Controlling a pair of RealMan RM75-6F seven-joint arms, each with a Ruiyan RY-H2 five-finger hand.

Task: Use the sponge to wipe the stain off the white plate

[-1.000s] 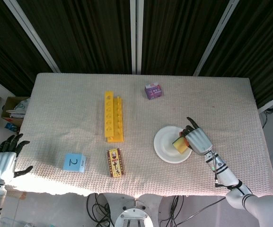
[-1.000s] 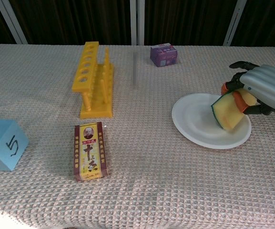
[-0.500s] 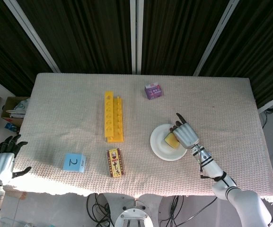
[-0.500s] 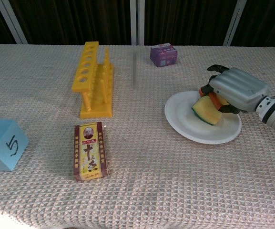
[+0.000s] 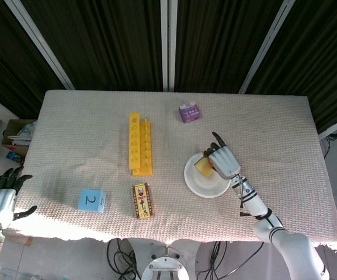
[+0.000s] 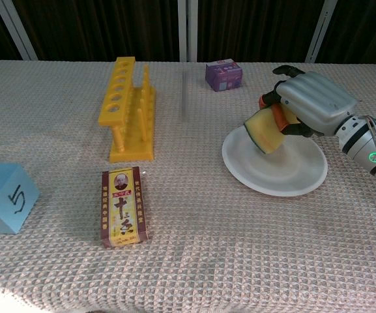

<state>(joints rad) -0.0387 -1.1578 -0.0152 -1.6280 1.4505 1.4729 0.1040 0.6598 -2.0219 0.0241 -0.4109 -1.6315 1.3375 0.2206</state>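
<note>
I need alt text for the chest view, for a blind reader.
The right hand holds a yellow sponge over the far edge of a white plate. A yellow rack stands further left.

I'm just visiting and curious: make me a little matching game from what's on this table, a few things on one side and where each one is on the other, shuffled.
Things:
1. sponge
2. blue cube
3. purple box
4. yellow rack

Places:
A. near the far edge of the table
B. held in the right hand over the white plate
C. near the front left corner
D. standing just behind the red and yellow packet

Pairs: 1-B, 2-C, 3-A, 4-D
</note>
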